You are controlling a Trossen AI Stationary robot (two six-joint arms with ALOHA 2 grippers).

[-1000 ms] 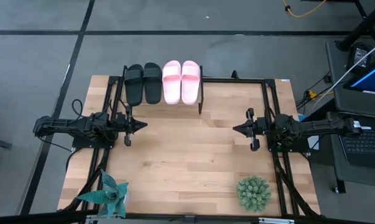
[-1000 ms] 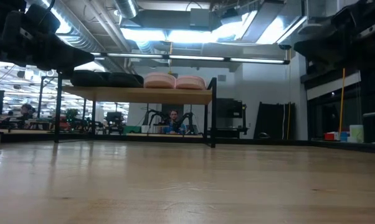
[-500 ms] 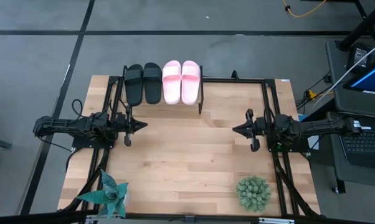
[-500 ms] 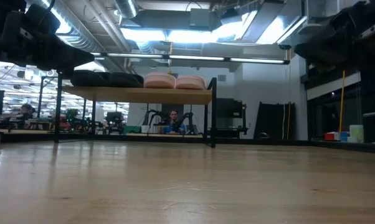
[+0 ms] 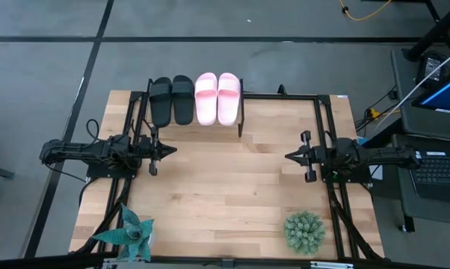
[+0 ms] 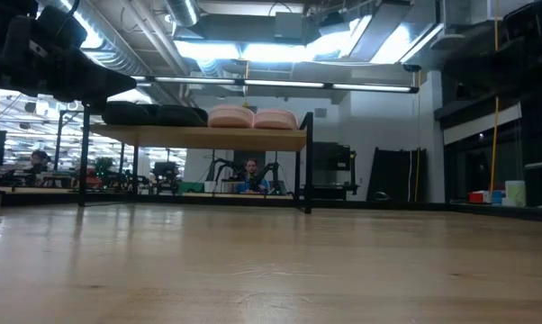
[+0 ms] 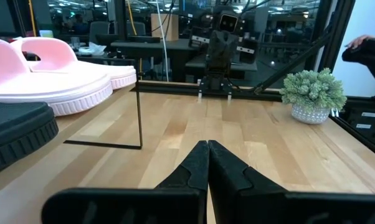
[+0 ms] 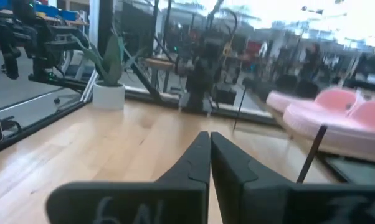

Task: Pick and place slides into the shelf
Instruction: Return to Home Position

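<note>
All four are up on the small wooden-topped shelf with thin black metal legs (image 6: 199, 137). It stands at the far edge of the light wooden table (image 5: 225, 194), toward the far-left corner. The matte black pair of slide sandals (image 5: 172, 100) takes the shelf's left half. The pale pink pair of slide sandals (image 5: 217, 98) sits just beside it on the right, so the four lie side by side in one row.

My left end effector (image 5: 169, 150) hovers by the table's left edge, about midway along it, pointing inward. Its fingers are pressed together on nothing; I can see the two tips meeting in the left wrist view. My right end effector (image 5: 288, 156) faces it from the right edge, likewise closed and empty. Only the right one is well apart from the shelf; the left one is close in front of its left end.

A spiky green potted plant (image 5: 128, 232) stands at the near-left corner, and a round bushy green plant (image 5: 304, 230) near the near-right corner.
</note>
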